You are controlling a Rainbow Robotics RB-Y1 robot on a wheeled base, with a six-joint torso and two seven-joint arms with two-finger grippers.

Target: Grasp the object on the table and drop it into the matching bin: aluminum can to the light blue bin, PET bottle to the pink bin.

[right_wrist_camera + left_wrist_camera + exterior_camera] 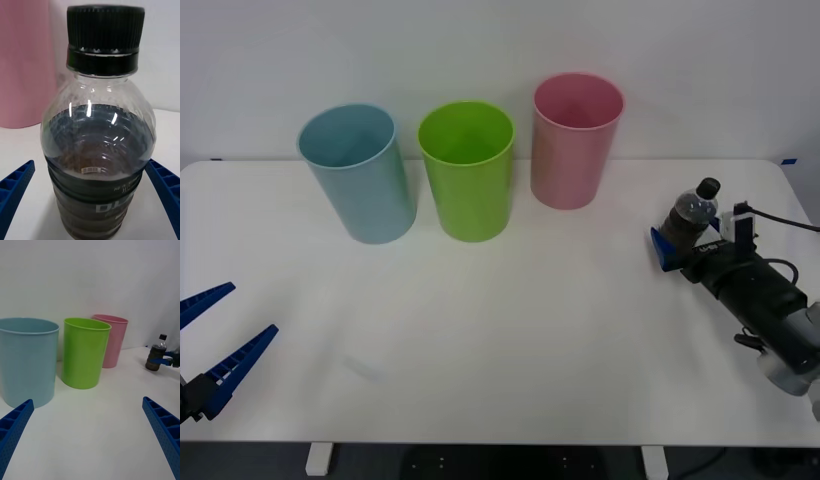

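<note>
Because the PET bottle (691, 221) stands upright near the right edge of the table (510, 340), with the right gripper (688, 245) around its lower body, I think the main risk is a weak grip. In the right wrist view the two blue fingers (15, 187) stand on both sides of the bottle (98, 150) with a little gap, so the jaws look open and not yet pressing on it. If they close too low or not centred, the smooth round plastic may slip or tilt during a lift. The thin clear wall may also give way under a hard squeeze.

The pink bin (575, 140) is near, to the left of the bottle and further back, and its rim is higher than the cap (105, 37). From my place I judge that a low carry may knock this bin, which is light and plain.

The bottle has a ribbed black screw cap, rounded shoulders and a dark label band. The pink, lime green (468, 170) and light blue bins (360, 172) are smooth, slightly tapered plastic cylinders standing in a row. The table is flat, white and matte.

The left gripper (215, 350) waits at the left front edge, with jaws wide and nothing between them.
</note>
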